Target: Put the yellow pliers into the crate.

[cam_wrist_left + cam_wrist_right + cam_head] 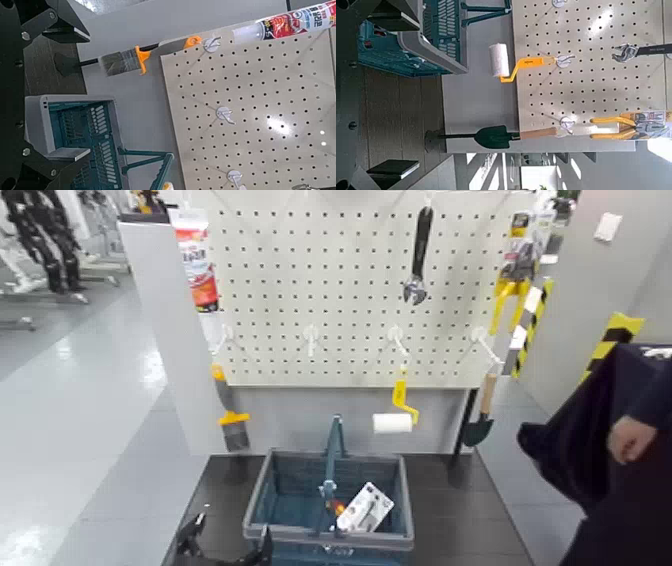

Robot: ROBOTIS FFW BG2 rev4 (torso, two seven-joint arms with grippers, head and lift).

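The yellow pliers (509, 292) hang on the pegboard's top right hook, head fixed to a printed card. They also show in the right wrist view (615, 125). The blue-grey crate (262, 490) stands on the dark table below the board, centre handle upright, with a white flat packet (366, 508) inside. My left gripper (226, 548) is open and empty at the crate's near left corner; its fingers (49, 24) frame the crate (75, 131). My right gripper (383, 91) is open and empty, out of the head view, with the crate (439, 49) before it.
On the pegboard (330, 290) hang a sealant tube (197, 260), a wrench (418, 255), a yellow-handled paint roller (398, 408), a brush (231, 422) and a trowel (480, 415). A person in dark sleeves (600, 460) stands at the right, a hand (630, 438) showing.
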